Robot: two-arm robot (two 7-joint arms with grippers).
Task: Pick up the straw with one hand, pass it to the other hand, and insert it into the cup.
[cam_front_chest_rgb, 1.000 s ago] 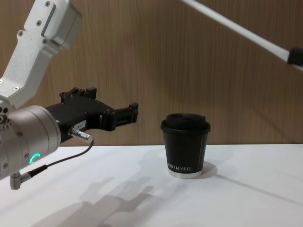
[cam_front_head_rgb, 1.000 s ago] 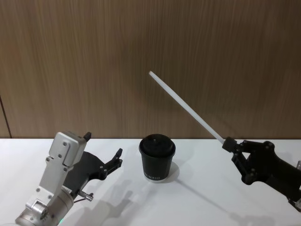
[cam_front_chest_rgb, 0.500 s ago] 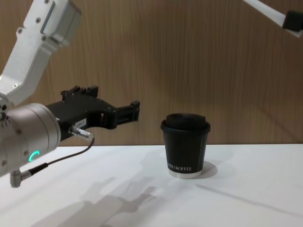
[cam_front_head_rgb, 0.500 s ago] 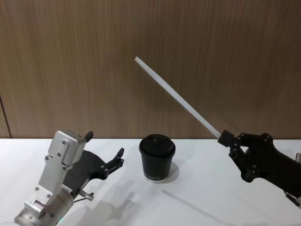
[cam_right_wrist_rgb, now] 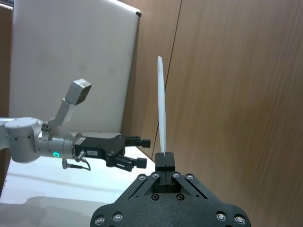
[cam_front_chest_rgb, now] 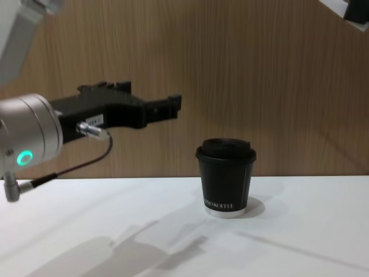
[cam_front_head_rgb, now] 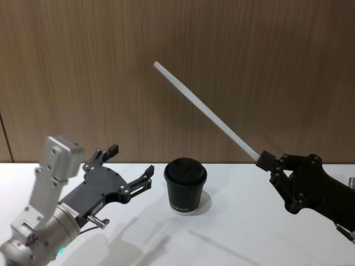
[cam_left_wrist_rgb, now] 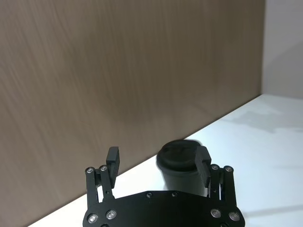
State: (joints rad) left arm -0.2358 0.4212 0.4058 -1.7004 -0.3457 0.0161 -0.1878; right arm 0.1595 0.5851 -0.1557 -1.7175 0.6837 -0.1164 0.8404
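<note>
Thin white straw (cam_front_head_rgb: pixel 205 113) pinched at its low end by blocky black right gripper (cam_front_head_rgb: pixel 265 162), high on the right. Flat black silver-wristed left gripper (cam_front_head_rgb: pixel 132 159) open, left of small black lidded paper cup (cam_front_head_rgb: pixel 186 187). Meet slowly; grab mid-straw before letting go.

Low on the side of the cup (cam_front_chest_rgb: pixel 225 173) runs one line of small white lettering (cam_front_chest_rgb: pixel 221 205) whose last word looks like KOFFEE (the word before it is too small to read), and the white sticker (cam_front_chest_rgb: pixel 95 120) on the left gripper (cam_front_head_rgb: pixel 131 159) is illegible.
</note>
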